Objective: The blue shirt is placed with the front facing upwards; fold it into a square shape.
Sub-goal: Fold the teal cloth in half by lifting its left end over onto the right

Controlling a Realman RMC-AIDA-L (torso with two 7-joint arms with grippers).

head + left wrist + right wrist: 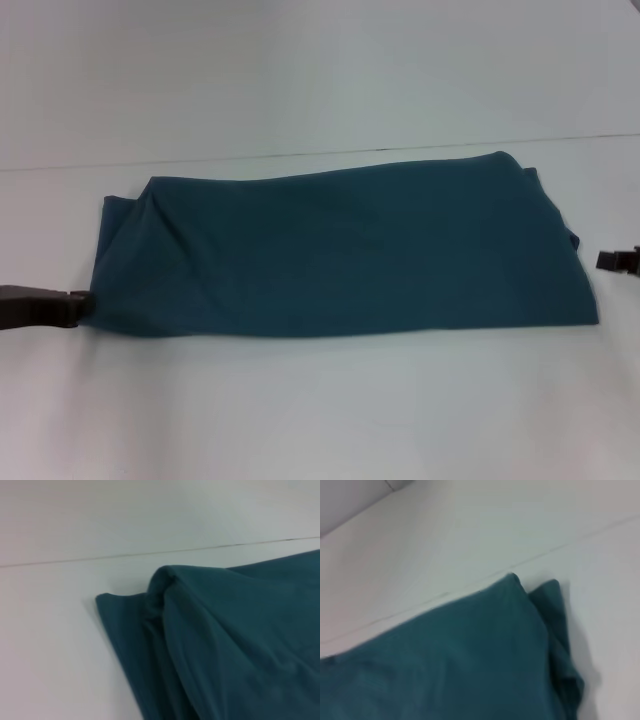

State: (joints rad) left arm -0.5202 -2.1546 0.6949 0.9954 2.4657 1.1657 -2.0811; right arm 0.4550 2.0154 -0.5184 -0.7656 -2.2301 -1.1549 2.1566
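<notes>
We see the blue shirt [340,250] lying flat in the middle of the white table [320,410]. It is already folded into a long band that runs from left to right. No letters show on top, so we think the front is tucked inside. The band is much wider than it is deep, so it is not a square yet.

At the left end the cloth is bunched up into a soft ridge [165,587], and a bit of a lower layer sticks out beside it. At the right end a lower layer peeks out too.

Our left gripper [75,305] sits low at the near left corner of the shirt, right at its edge. We think it is about to let go of that end. It is still shut and seems to be pinching the cloth.

Our right gripper [615,261] is moving just off the right end, not touching the shirt. It holds nothing.
</notes>
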